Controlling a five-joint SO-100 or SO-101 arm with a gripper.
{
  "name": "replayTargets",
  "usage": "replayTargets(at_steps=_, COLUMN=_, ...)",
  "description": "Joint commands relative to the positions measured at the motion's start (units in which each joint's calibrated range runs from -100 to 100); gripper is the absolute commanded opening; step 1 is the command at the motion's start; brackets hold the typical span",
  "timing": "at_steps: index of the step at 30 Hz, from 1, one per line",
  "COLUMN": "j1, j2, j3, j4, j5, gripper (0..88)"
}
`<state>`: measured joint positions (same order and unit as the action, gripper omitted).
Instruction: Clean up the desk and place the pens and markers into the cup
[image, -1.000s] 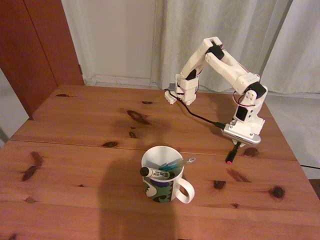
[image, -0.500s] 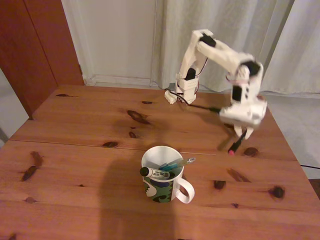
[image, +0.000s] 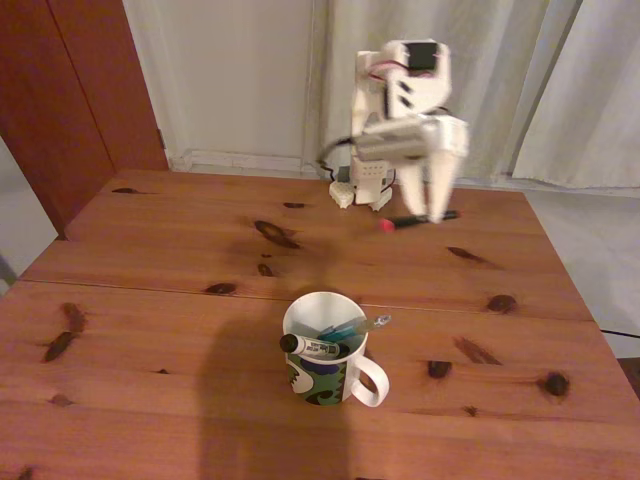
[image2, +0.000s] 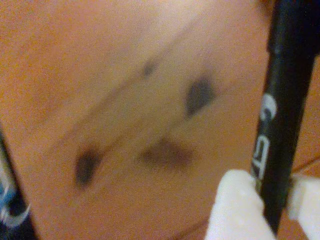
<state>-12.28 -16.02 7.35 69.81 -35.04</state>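
Note:
My gripper (image: 432, 212) hangs in the air over the far middle of the desk (image: 150, 300), shut on the black pen (image: 415, 219). The pen lies roughly level, its pink-red end pointing left in the fixed view. The wrist view shows the black pen (image2: 280, 110) clamped between white fingertips (image2: 235, 205) of the gripper (image2: 267, 200), above the blurred desk (image2: 125, 100). The cup (image: 322, 375) stands near the front middle, handle to the right. Inside it lean the white marker (image: 308, 346) with its black cap and the teal pen (image: 350, 328).
The arm's base (image: 365, 185) sits at the desk's back edge, with curtains (image: 500, 80) behind it. A brown wooden door (image: 70, 90) stands at the back left. The desk's right edge (image: 570, 290) drops off to the floor.
The arm has lifted the black pen off the right side of the desk and swung up and to the left. The pen's pink-red end has turned from pointing toward the front to pointing left. The cup has not moved.

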Motion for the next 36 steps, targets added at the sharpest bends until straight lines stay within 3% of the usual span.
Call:
replayTargets(at_steps=1, j1=6.05, j2=-3.72, j3=-1.30, j4=-2.32, j5=2.56, gripper=1.0)
replayTargets(at_steps=10, j1=15.14, j2=0.25, j3=1.49, j4=-22.54, j5=2.25, gripper=1.0)
replayTargets(at_steps=22, j1=15.38, j2=7.95, j3=1.67, j4=-27.70, j5=-4.30, gripper=0.9)
replayTargets(at_steps=36, j1=16.02, j2=7.62, j3=10.51, j4=-27.53, j5=7.54, gripper=1.1)
